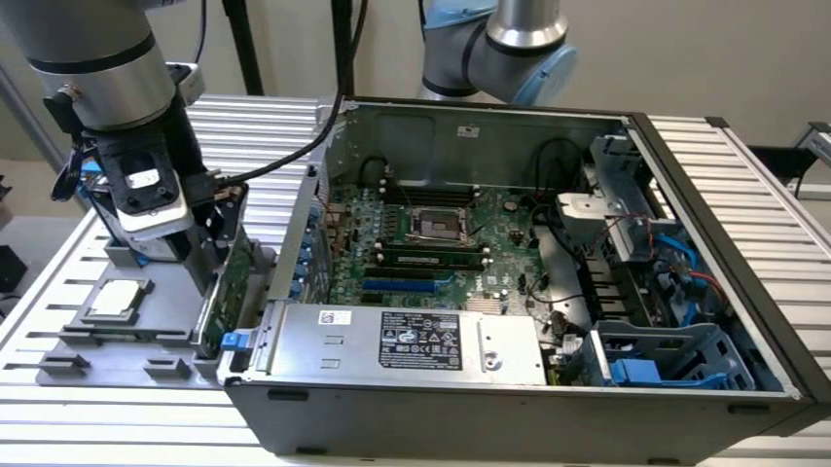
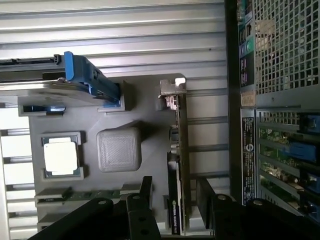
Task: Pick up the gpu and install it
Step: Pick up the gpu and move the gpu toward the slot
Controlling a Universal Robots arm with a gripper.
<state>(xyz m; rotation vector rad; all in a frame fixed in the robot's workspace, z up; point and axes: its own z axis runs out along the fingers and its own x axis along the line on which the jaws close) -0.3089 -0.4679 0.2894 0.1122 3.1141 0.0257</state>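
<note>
Open computer case (image 1: 546, 413), no card seated on its motherboard (image 1: 500, 219) — install not done, pick not yet made. Just outside the case wall, on the exterior view's left, the grey parts tray (image 1: 130, 336) holds the gpu (image 2: 180, 150) standing on edge. Arm points straight down over it — gripper (image 2: 176, 195) low, fingers (image 2: 146, 192) spread either side of the card, not pinching.

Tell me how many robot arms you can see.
2. The first arm is at the exterior view's left, over the gray tray; the second arm is behind the computer case. Others may be hidden.
</note>
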